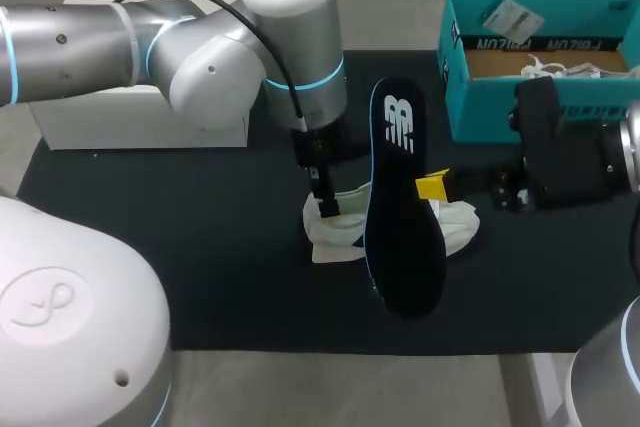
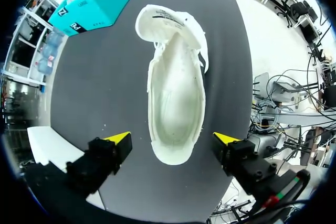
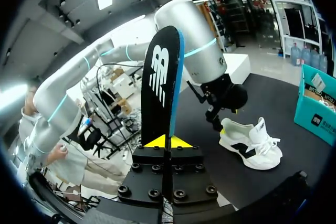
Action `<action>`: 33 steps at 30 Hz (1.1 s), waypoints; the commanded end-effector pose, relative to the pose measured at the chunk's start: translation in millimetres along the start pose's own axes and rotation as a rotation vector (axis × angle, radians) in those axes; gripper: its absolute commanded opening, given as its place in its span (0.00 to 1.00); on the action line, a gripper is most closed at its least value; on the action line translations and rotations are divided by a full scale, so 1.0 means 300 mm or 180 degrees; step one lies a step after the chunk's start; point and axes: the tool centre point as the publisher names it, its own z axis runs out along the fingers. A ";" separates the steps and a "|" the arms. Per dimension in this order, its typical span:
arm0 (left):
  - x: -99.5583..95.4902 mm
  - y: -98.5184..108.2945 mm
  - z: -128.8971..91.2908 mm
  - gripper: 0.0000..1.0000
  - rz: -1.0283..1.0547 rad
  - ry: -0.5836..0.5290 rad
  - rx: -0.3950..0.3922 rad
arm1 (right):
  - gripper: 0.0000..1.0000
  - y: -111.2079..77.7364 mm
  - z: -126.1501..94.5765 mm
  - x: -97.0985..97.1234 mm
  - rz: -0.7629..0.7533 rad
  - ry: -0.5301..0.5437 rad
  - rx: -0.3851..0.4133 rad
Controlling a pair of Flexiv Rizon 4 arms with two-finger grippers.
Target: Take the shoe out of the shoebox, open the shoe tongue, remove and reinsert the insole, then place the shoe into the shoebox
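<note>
Insole out, shoe on the table, shoebox open.
The black insole, blue-edged with a white logo near one end, is clamped by its edge in the right hand and held above the white shoe. The shoe, with a dark mark on its side, stands on its sole on the dark table, with its tongue folded forward and its inside bare. The teal shoebox stands open toward the table's far right, apart from the shoe.
</note>
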 end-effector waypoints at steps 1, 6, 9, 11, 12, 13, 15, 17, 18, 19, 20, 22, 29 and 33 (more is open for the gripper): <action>0.004 0.004 -0.004 1.00 0.0001 0.0004 -0.0003 | 0.00 -0.009 0.002 0.011 0.0003 -0.0022 -0.0013; 0.005 0.004 -0.003 1.00 0.0001 0.0019 -0.0014 | 0.00 -0.009 0.002 0.011 0.0003 -0.0022 -0.0013; 0.005 0.006 -0.004 1.00 0.0003 0.0019 -0.0011 | 0.00 -0.009 0.002 0.011 0.0003 -0.0022 -0.0013; 0.005 0.008 -0.002 1.00 0.0005 0.0030 -0.0029 | 0.00 -0.009 0.002 0.011 0.0003 -0.0022 -0.0013; 0.004 0.008 -0.001 1.00 0.0004 0.0034 -0.0033 | 0.00 -0.009 0.002 0.011 0.0003 -0.0022 -0.0013; 0.004 0.008 0.000 1.00 0.0004 0.0036 -0.0037 | 0.00 -0.009 0.002 0.011 0.0003 -0.0022 -0.0013; 0.004 0.008 0.000 1.00 0.0006 0.0038 -0.0043 | 0.00 -0.009 0.002 0.011 0.0003 -0.0022 -0.0013; 0.004 0.008 0.000 1.00 0.0009 0.0037 -0.0042 | 0.00 -0.009 0.002 0.011 0.0003 -0.0022 -0.0013; 0.003 0.008 0.000 1.00 0.0012 0.0036 -0.0040 | 0.00 -0.009 0.002 0.011 0.0003 -0.0022 -0.0013; 0.003 0.007 0.000 1.00 0.0015 0.0034 -0.0039 | 0.00 -0.009 0.002 0.011 0.0003 -0.0022 -0.0013; 0.002 0.006 -0.001 1.00 0.0019 0.0032 -0.0039 | 0.00 -0.009 0.002 0.011 0.0003 -0.0022 -0.0013; 0.000 0.004 0.000 1.00 0.0028 0.0034 -0.0041 | 0.00 -0.009 0.002 0.011 0.0003 -0.0022 -0.0013; -0.001 0.003 -0.001 1.00 0.0054 0.0037 -0.0029 | 0.00 -0.009 0.002 0.011 0.0003 -0.0022 -0.0013; -0.002 0.006 -0.003 1.00 0.0068 0.0038 -0.0030 | 0.00 -0.009 0.002 0.011 0.0003 -0.0022 -0.0013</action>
